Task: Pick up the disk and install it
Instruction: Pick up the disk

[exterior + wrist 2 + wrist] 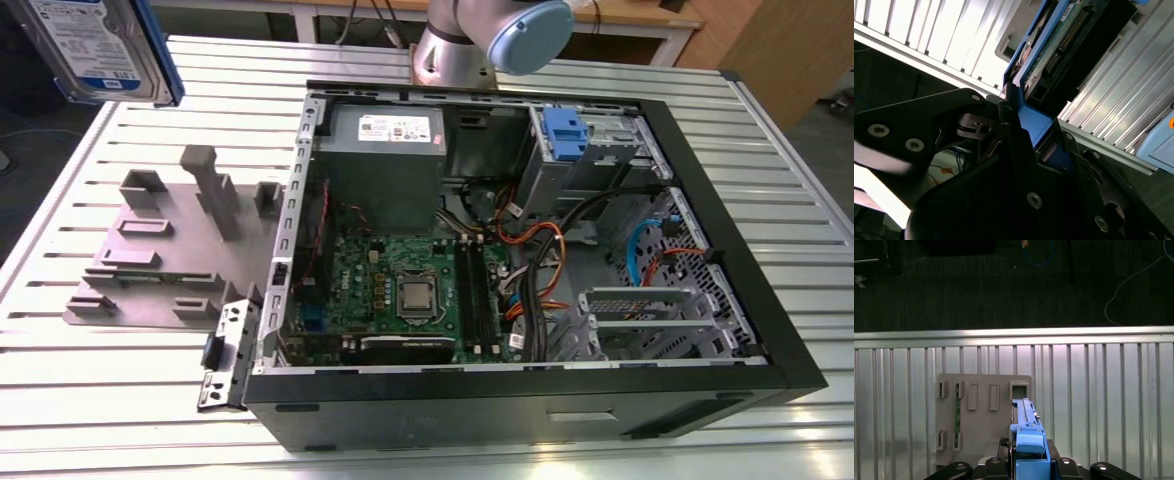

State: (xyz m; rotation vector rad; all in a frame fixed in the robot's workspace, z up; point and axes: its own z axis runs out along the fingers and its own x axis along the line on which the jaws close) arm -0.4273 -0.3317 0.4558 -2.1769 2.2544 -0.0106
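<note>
The disk [94, 50], silver with a white-and-blue label and blue side rails, hangs in the air at the exterior view's upper left, above the table's far corner. In the first wrist view the disk [1027, 427] shows edge-on, its blue rail clamped in my gripper [1029, 462]. In the second wrist view my gripper [1021, 122] is shut on the blue rail, and the disk [1064, 35] with its green circuit board extends beyond the black fingers [1004, 107].
An open computer case [721, 180] lies on the slatted metal table [134, 400], with an upright silver cage with a blue latch [567, 135] and a grey metal box [380, 150] inside. A grey fixture plate [160, 250] sits on the exterior view's left, seen below the disk [984, 415].
</note>
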